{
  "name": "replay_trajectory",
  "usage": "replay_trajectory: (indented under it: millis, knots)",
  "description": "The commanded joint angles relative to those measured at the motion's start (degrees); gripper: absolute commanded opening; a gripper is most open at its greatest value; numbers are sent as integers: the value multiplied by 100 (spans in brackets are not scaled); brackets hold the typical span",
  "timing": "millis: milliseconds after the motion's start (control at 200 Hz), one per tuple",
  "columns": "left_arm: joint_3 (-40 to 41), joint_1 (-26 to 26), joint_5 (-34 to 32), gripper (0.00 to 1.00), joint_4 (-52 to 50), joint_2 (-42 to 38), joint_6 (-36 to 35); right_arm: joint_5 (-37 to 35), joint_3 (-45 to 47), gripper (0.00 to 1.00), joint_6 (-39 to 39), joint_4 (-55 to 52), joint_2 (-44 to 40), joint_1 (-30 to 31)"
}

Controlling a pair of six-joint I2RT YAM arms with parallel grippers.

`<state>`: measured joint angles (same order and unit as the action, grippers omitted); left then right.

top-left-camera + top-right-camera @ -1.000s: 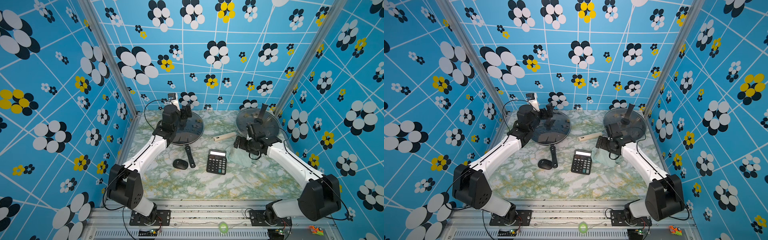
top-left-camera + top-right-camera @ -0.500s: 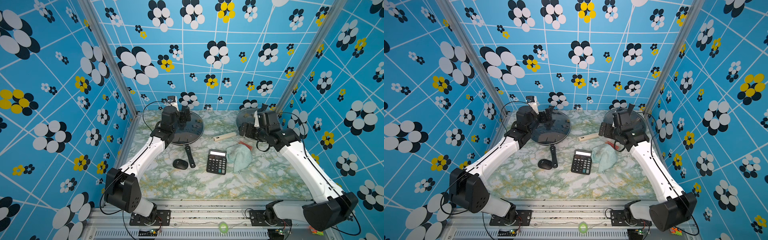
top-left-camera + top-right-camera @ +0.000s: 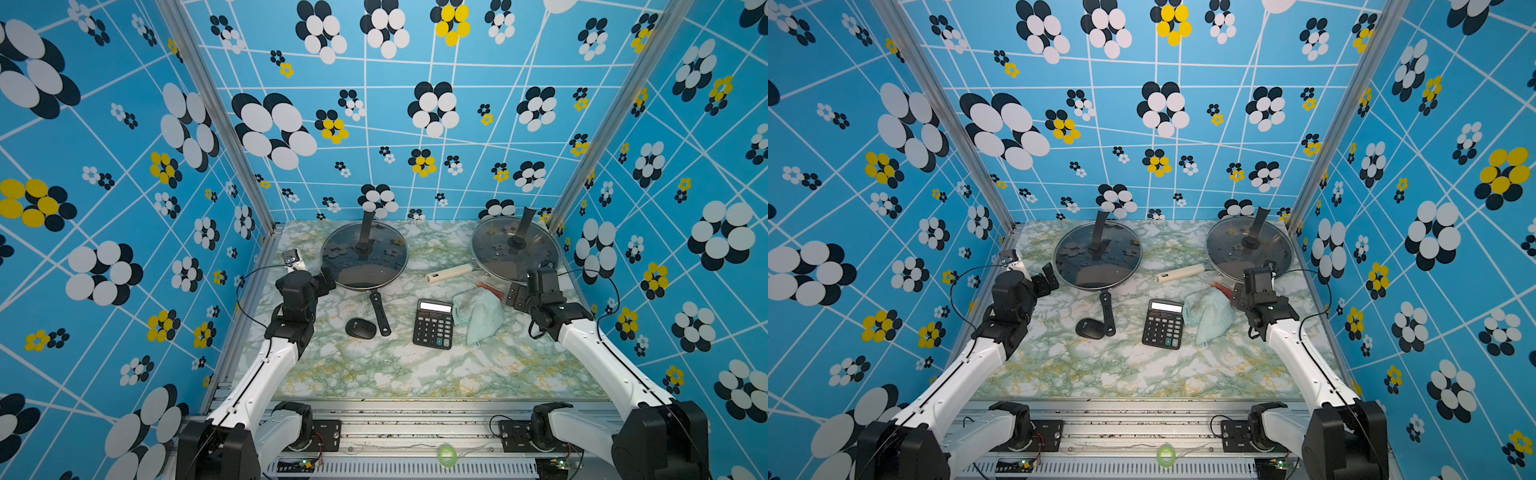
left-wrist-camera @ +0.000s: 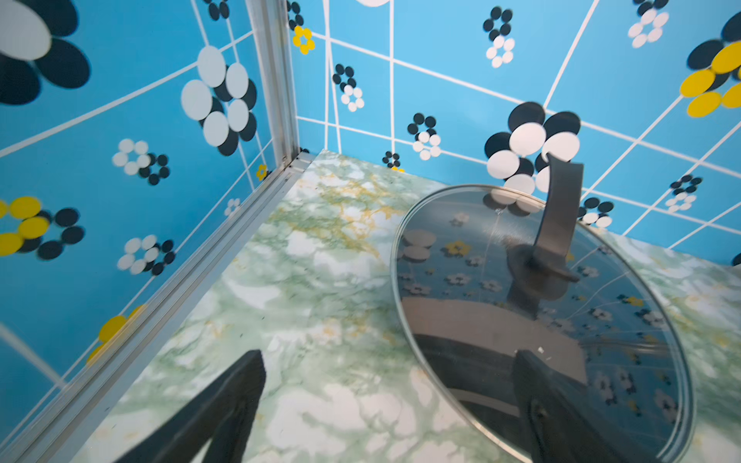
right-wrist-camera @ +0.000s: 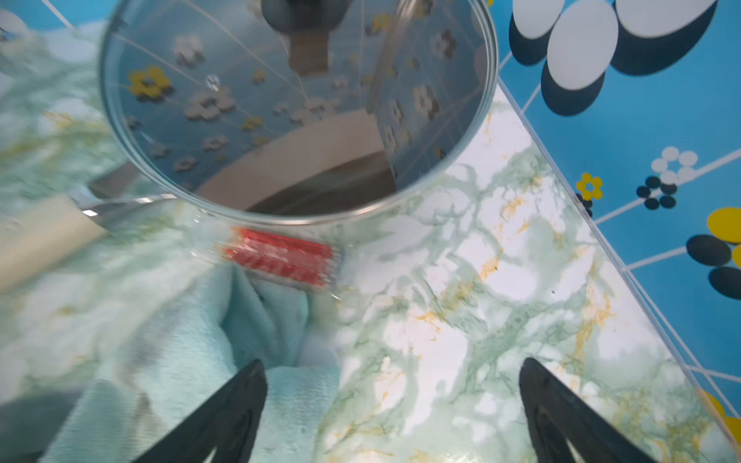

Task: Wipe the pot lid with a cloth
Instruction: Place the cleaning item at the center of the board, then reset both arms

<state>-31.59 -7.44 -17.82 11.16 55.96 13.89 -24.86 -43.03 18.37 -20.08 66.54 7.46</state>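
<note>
With left claw [image 3: 326, 281] and right claw [image 3: 521, 286] spread empty, the soft, limp cloth [image 3: 478, 318] is best pinched at a fold.

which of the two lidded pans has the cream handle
The pan next to the mint cloth: its handle is cream, while the other pan, by the computer mouse, has a black handle.
</note>
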Motion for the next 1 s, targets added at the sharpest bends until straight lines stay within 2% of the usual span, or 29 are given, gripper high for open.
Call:
replay_trajectory:
  millis: [0,215,315,425,490,575,625,690,820,890,970,995]
  knots:
    - [692,177,-257,99,281,-448,-292,-282,254,99,-265,1000,-8,-36]
    - [1734,217,-486,99,1268,-623,-784,121,530,99,-216,1458,446,-37]
    - [1947,318,-397,99,1932,-227,-863,151,442,99,-272,1319,527,-35]
    - [1973,384,-101,99,2833,652,-908,96,573,99,-604,1226,417,-35]
    - [1826,401,2,99,3318,1179,-985,47,959,99,-884,1922,302,-35]
    - [1595,449,308,99,3841,1811,-1221,376,1727,99,-1213,3820,295,-36]
    - [1360,497,629,99,3676,2021,-1227,630,1997,99,-1434,4641,437,-35]
    - [1273,568,1098,99,3816,2362,-1253,537,2062,99,-1511,5127,724,-35]
    - [1385,510,1267,99,5204,3396,-1414,567,2041,99,-1720,6185,1252,-35]
    - [1080,489,1479,99,4160,3156,-1440,700,1994,99,-1918,6577,1661,-35]
    - [925,618,1697,99,4024,3248,-1370,670,1953,99,-1915,7009,2074,-39]
    - [923,644,1715,99,3963,3235,-1346,782,1927,99,-1852,6860,2024,-273]
